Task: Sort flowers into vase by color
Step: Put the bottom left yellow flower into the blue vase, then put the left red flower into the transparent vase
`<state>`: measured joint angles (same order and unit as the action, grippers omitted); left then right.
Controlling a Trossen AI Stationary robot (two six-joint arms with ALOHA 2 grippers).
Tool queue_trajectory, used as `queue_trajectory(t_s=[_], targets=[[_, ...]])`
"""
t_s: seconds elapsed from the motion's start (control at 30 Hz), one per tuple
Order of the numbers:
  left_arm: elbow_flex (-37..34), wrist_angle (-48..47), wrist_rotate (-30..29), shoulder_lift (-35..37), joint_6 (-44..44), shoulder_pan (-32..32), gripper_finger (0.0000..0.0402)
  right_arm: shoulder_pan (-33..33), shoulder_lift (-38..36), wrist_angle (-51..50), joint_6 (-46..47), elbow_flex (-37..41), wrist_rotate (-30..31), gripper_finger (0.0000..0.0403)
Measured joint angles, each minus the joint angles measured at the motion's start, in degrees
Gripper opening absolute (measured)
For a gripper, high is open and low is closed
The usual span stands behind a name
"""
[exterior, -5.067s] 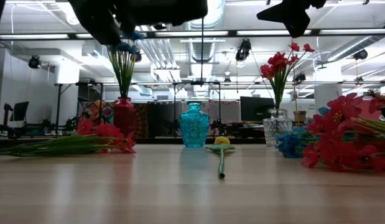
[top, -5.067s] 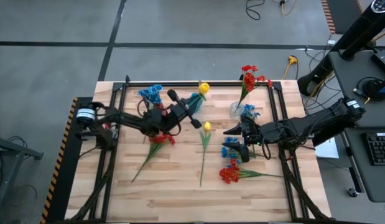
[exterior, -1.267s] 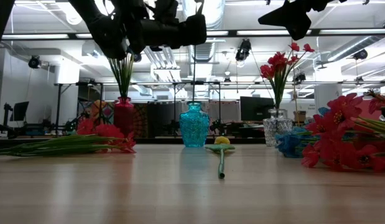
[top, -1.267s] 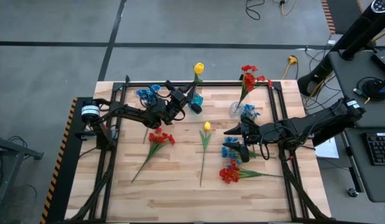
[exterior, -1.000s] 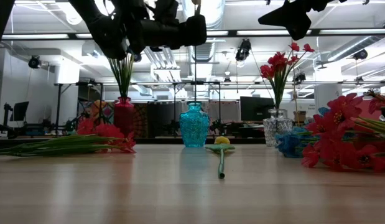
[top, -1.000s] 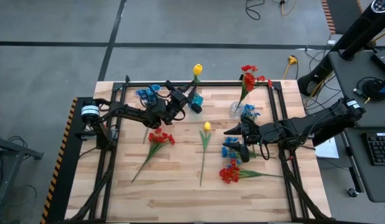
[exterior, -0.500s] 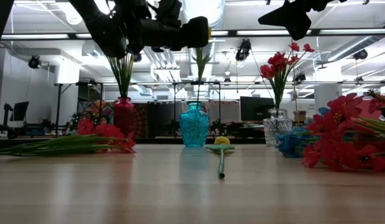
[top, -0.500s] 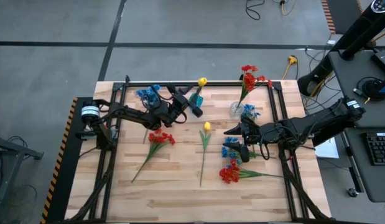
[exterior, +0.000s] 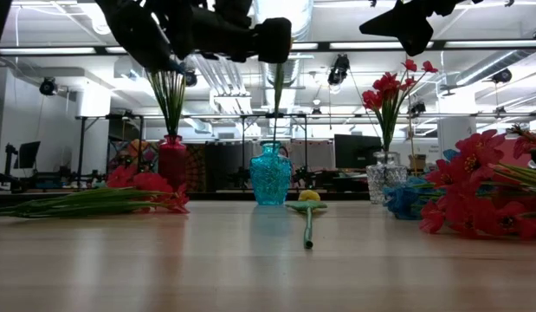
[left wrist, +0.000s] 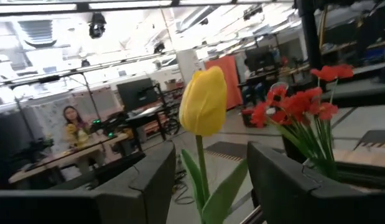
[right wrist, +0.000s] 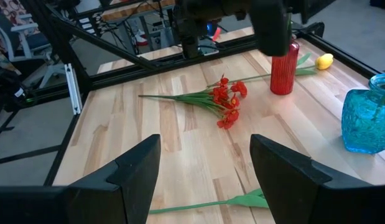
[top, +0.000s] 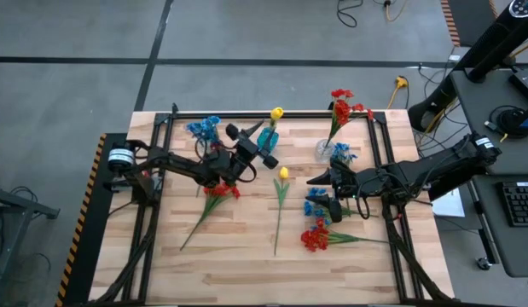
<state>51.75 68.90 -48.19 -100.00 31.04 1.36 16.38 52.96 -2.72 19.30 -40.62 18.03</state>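
Tulip [left wrist: 204,102] btwn open left gripper [left wrist: 208,168] fingers

A green stem [exterior: 276,117] stands in the blue vase [exterior: 270,175] — upright.

Pale wood-plank table [top: 246,247], glassy teal vase [exterior: 270,176]

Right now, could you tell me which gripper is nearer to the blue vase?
Left. The left gripper hangs right beside the blue vase; the right gripper waits farther off, over the blue flowers.
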Motion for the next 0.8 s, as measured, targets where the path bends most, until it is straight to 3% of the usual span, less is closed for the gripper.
queue_trajectory(t_s=[0.23, 0.53, 0.8], targets=[[0.0, -1.1, -8.0, 0.4, 2.0, -5.3, 0.0185, 0.0, 0.0, 0.0, 0.6, 0.0, 0.0, 0.024], [0.0, -8.5, -8.3, 0.4, -2.7, -14.4, 0.0185, 0.0, 0.0, 0.0, 3.2, 0.0, 0.0, 0.024], [0.0, -21.9, -7.9, 0.6, -14.5, -21.5, 0.0185, 0.0, 0.0, 0.0, 5.7, 0.0, -0.5, 0.024]])
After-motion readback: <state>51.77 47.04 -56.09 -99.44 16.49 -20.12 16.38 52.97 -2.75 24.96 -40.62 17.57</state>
